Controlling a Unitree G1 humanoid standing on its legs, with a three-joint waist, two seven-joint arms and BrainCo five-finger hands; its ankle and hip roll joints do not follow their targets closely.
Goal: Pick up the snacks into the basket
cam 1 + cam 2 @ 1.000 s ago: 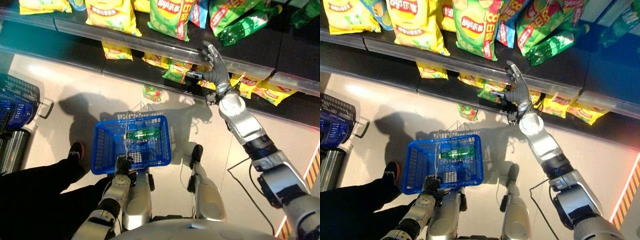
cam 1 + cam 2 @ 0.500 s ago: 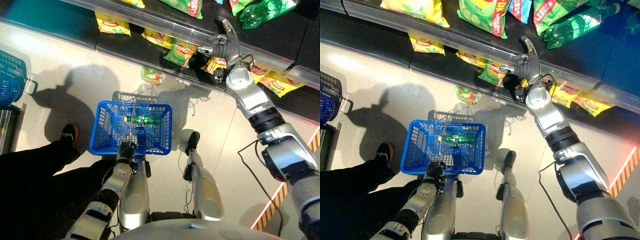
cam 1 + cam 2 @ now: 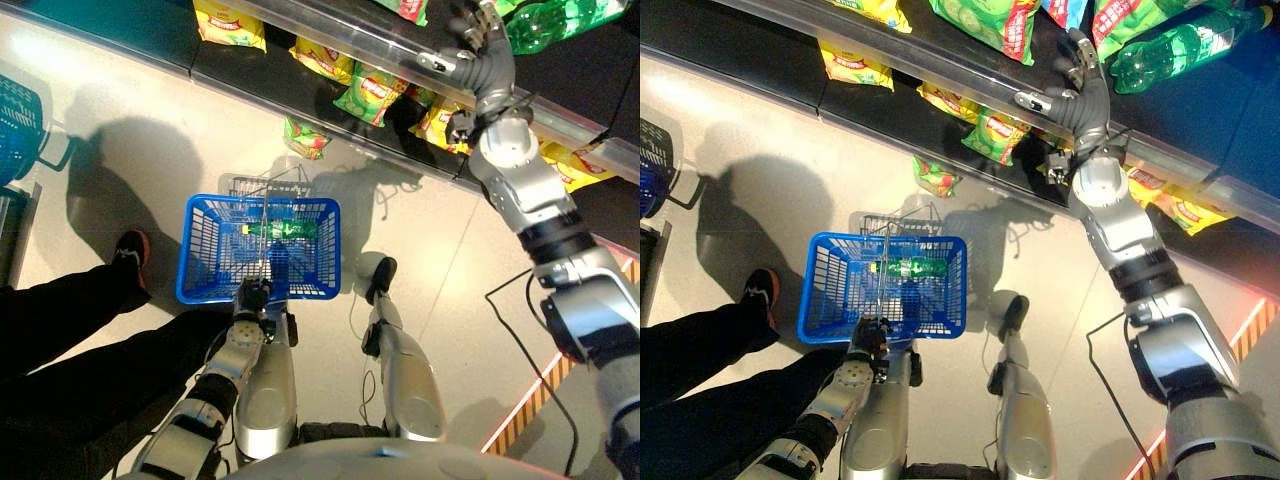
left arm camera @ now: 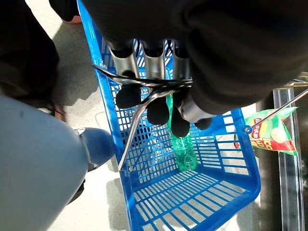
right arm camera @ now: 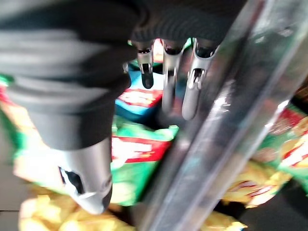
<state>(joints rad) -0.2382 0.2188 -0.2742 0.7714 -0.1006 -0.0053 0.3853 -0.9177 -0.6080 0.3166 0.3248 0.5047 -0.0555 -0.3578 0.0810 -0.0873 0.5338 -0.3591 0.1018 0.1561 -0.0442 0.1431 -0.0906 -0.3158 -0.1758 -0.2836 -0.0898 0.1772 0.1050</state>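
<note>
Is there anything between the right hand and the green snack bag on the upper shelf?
Nothing visible blocks it. The right hand is open at the metal shelf edge, fingers pointing at the green snack bag past them. The left hand holds the blue basket by its handle, below.

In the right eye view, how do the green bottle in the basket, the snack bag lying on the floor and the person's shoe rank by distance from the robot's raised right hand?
From the right hand:
1. Snack bag on the floor, below the shelf edge, toward the robot's left.
2. Green bottle, lying inside the blue basket.
3. Person's shoe, on the floor beyond the basket's left side.
</note>
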